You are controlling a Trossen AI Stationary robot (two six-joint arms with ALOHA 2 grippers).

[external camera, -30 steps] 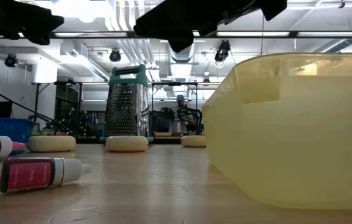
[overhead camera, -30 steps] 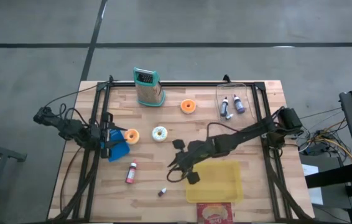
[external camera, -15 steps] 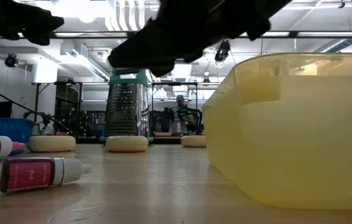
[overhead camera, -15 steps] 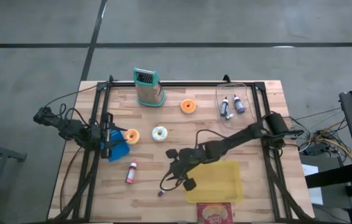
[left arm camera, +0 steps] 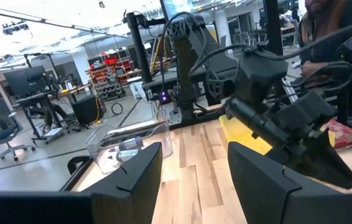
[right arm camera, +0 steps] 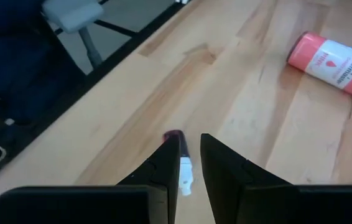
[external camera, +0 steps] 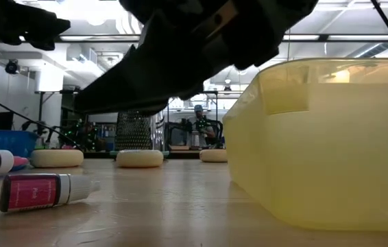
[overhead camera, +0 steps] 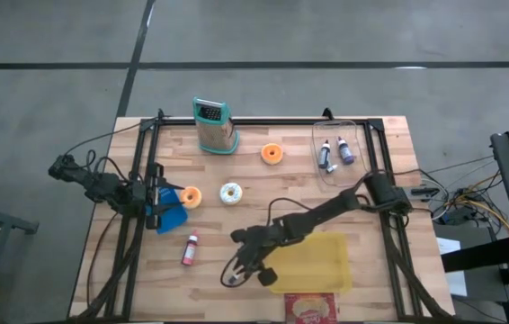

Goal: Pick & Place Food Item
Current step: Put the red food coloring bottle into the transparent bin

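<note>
Three toy donuts lie flat on the table: an orange one point(overhead camera: 272, 154), a white-iced one point(overhead camera: 230, 193) and another orange one point(overhead camera: 191, 197). A red snack bag point(overhead camera: 311, 309) lies at the near edge. My right gripper point(right arm camera: 190, 138) hangs low over the near middle of the table point(overhead camera: 233, 272). Its fingers stand a narrow gap apart, just above a small dark-red dropper bottle point(right arm camera: 179, 160) that lies on its side. I see nothing between the fingers. My left gripper point(left arm camera: 191, 149) waits at the table's left point(overhead camera: 160, 209), open with nothing between its fingers.
A yellow tray point(overhead camera: 326, 261) stands just right of my right gripper. A pink bottle point(overhead camera: 189, 249) lies to its left. A metal grater point(overhead camera: 214, 126) and a clear box point(overhead camera: 355, 135) holding bottles stand at the far side. A blue object point(overhead camera: 172, 216) sits by my left gripper.
My right gripper has come down and moved toward the table's near left, from beside the yellow tray's far corner to just over the small dropper bottle. It has also tipped further downward. The objects on the table have stayed where they were.
</note>
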